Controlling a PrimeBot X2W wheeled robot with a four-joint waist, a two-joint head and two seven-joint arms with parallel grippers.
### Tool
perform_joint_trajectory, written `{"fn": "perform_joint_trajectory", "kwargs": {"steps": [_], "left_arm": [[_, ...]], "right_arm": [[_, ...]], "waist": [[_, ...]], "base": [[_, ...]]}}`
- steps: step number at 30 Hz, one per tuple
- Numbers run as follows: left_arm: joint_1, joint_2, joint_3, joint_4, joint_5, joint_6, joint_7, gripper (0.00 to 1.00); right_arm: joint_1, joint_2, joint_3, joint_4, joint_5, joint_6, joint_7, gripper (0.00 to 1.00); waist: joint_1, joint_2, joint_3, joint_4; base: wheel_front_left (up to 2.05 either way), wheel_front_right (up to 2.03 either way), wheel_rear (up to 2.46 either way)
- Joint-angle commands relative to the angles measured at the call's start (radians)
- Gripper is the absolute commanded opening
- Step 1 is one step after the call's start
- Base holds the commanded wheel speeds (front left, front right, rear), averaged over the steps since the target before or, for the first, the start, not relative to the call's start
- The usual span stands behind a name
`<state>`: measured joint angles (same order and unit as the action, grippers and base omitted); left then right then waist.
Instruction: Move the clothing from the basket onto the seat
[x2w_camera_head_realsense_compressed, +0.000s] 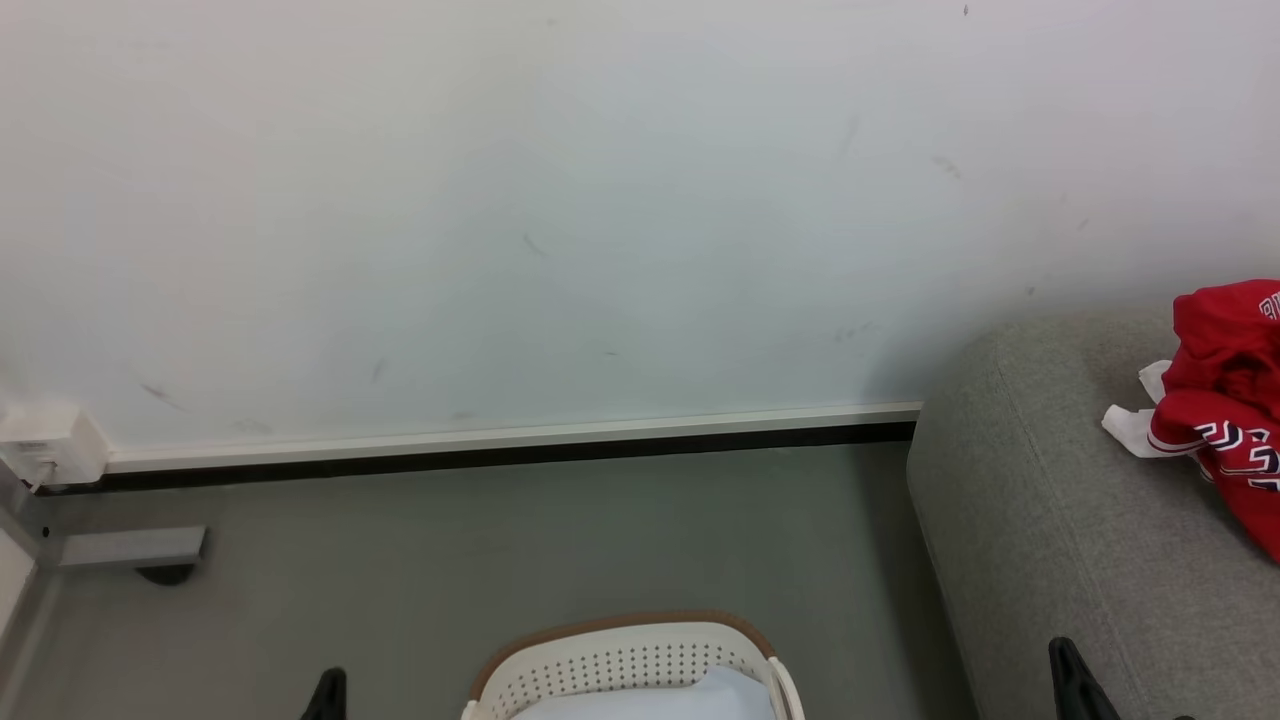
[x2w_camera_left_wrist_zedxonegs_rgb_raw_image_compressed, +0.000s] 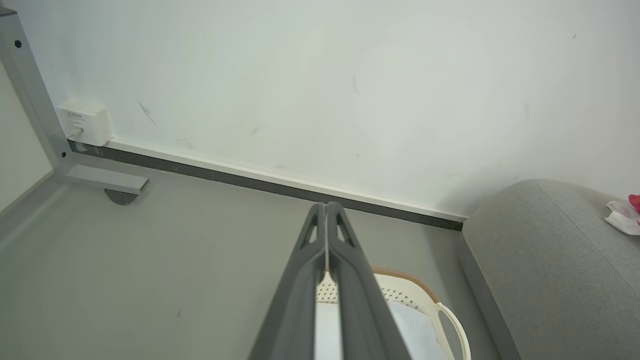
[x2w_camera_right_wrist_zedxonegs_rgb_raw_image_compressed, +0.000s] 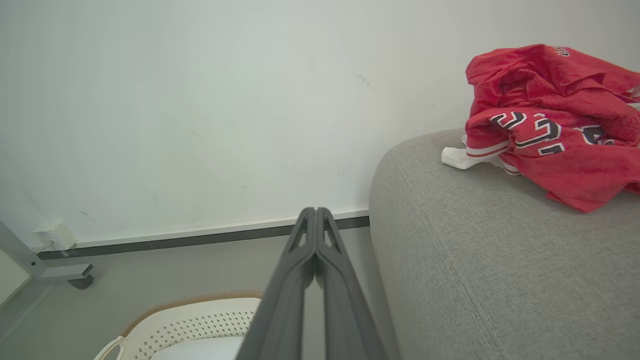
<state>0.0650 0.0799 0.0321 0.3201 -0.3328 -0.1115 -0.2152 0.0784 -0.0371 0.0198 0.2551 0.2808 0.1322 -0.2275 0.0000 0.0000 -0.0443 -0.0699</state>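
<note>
- Red clothing (x2w_camera_right_wrist_zedxonegs_rgb_raw_image_compressed: 550, 125) lies crumpled on top of the grey woven seat (x2w_camera_right_wrist_zedxonegs_rgb_raw_image_compressed: 475, 270), close to the wall; white black-edged lettering partly shows; a white scrap of fabric sticks out at its edge
- right gripper (x2w_camera_right_wrist_zedxonegs_rgb_raw_image_compressed: 316, 210) has its fingers pressed together, nothing between them; in the right wrist view the clothing sits up and right of the tips, well apart
- left gripper (x2w_camera_left_wrist_zedxonegs_rgb_raw_image_compressed: 326, 206) likewise closed and empty; the basket (x2w_camera_left_wrist_zedxonegs_rgb_raw_image_compressed: 425, 295) shows behind its fingers; clothing far off to its right
- basket stands on the floor near the seat's end; a plain white cloth (x2w_camera_head_realsense_compressed: 660, 700) lies inside
</note>
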Motion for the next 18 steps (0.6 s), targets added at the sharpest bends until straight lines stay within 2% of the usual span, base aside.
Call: {"fn": "perform_joint_trajectory", "kwargs": {"steps": [1, 9, 18], "left_arm": [[-0.027, 0.005, 0.009, -0.015, -0.029, -0.002, 0.004, 0.0], [-0.044, 0.001, 0.014, -0.034, -0.188, 0.003, 0.041, 0.0], [-0.058, -0.003, 0.021, -0.051, -0.316, 0.009, 0.073, 0.0]], "right_arm": [[-0.027, -0.008, -0.006, -0.014, 0.032, 0.0, 0.005, 0.0], [-0.052, -0.014, -0.017, -0.012, 0.201, 0.0, 0.043, 0.0], [-0.071, -0.019, -0.025, -0.011, 0.338, -0.001, 0.073, 0.0]], "waist": [[0.0, 0.0, 0.0, 0.0], [0.0, 0.0, 0.003, 0.006], [0.0, 0.0, 0.006, 0.01]], "base": [[0.0, 0.0, 0.0], [0.0, 0.0, 0.0], [0.0, 0.0, 0.0]]}}
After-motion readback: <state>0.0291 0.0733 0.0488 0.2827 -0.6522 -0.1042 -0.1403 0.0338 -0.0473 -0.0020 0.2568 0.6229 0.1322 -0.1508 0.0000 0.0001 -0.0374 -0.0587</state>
